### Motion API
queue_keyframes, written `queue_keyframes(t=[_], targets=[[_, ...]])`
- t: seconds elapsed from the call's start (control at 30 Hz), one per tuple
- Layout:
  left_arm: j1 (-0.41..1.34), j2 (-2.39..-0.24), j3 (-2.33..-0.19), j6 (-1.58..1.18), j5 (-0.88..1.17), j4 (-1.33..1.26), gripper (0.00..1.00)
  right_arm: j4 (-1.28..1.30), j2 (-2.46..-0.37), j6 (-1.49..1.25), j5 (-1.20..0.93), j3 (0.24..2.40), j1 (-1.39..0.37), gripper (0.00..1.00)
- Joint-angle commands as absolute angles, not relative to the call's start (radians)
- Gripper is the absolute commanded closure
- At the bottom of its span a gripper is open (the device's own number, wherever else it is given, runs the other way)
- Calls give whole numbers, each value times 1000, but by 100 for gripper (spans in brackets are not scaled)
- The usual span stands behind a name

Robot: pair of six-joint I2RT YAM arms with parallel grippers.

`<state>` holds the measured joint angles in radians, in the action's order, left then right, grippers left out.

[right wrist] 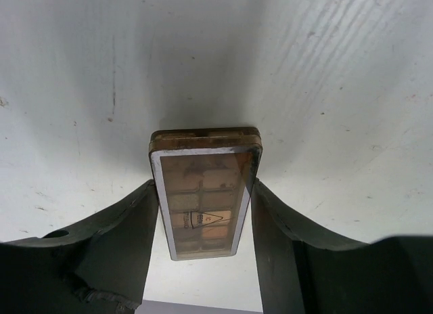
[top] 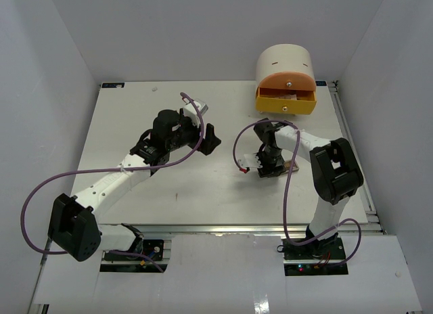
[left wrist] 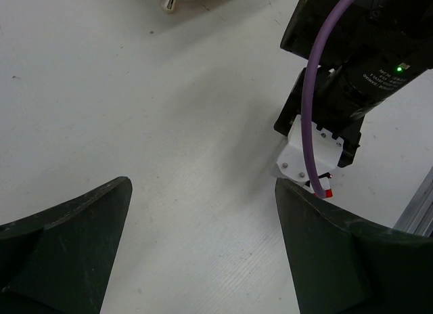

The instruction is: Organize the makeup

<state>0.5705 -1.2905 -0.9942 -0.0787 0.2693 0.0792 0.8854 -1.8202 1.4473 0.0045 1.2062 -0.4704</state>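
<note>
A brown palette (right wrist: pixel 205 192) of the makeup, with a clear lid over rows of tan and brown pans, lies between the fingers of my right gripper (right wrist: pixel 205 187). Both fingers press against its long sides, and its far end rests on or close to the white table. From the top view my right gripper (top: pixel 267 166) points down at mid-table, with a tan edge of the palette (top: pixel 293 166) showing beside it. To the left, my left gripper (top: pixel 210 139) stands wide open over bare table, nothing between its fingers (left wrist: pixel 74 239).
The round cream drawer unit (top: pixel 285 65) stands at the back right, its yellow drawer (top: pixel 285 103) pulled out with something pinkish inside. The right arm's wrist (left wrist: pixel 352 77) fills the upper right of the left wrist view. A metal rail (top: pixel 352 145) runs along the table's right edge.
</note>
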Motion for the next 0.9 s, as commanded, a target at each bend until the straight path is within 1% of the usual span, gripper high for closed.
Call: queue_keyframes(t=[0.0,0.1,0.3,0.4,0.43,0.73,0.87], targets=[[565,-1231,-986,-72,253,75,2,840,-1842,1332,-8,1203,-471,45],[565,-1226,-986,-71,252,75,2,818,-1844,1322,-5,1190,-476,39],[563,-1215,-985,-71,251,75,2,757,-1823,1325,35,1129,-477,20],[563,-1214,-985,-70,253,75,2,735,-1825,1324,53,1115,-475,15],[563,-1215,-985,-69,252,74,2,729,-1824,1324,58,1114,-474,10],[563,-1215,-985,-69,253,74,2,756,-1795,1357,35,1139,-422,10],[563,-1216,-985,-70,256,74,2,763,-1844,1392,59,1152,-397,10]])
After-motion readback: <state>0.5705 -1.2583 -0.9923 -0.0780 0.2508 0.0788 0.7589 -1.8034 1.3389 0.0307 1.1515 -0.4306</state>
